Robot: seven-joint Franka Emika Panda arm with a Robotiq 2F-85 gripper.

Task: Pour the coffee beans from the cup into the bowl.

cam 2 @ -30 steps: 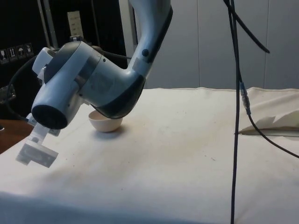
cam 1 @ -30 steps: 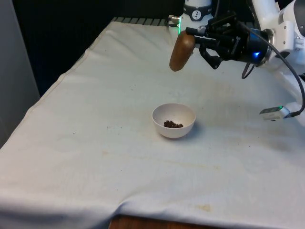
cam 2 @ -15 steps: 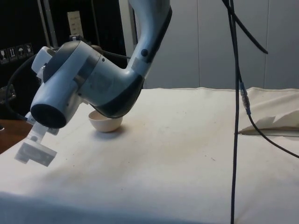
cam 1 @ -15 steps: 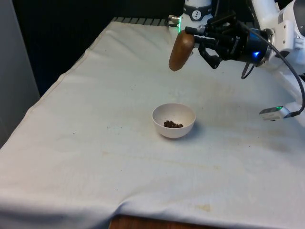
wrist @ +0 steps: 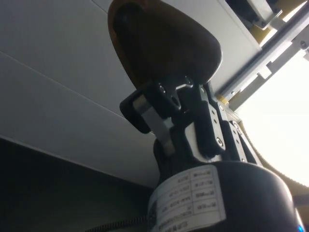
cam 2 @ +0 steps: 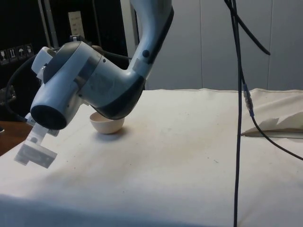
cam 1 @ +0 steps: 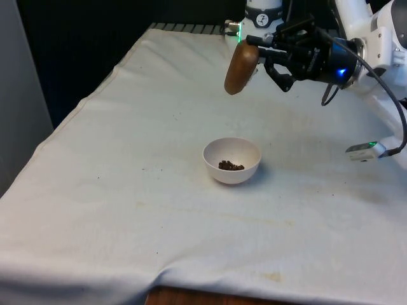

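Coffee beans (cam 1: 231, 166) lie in a small dark heap at the bottom of the white bowl (cam 1: 232, 160), which sits on the counter (cam 1: 127, 190) under its white cloth. Up in the air, at about 12 o'clock from the bowl and well apart from it, the brown wooden cup (cam 1: 241, 68) hangs tipped over. The black gripper (cam 1: 262, 52) has its fingers (wrist: 159, 113) squeezed tight on the cup. In the side view the bowl (cam 2: 107, 125) peeks out from behind the white arm (cam 2: 90, 87).
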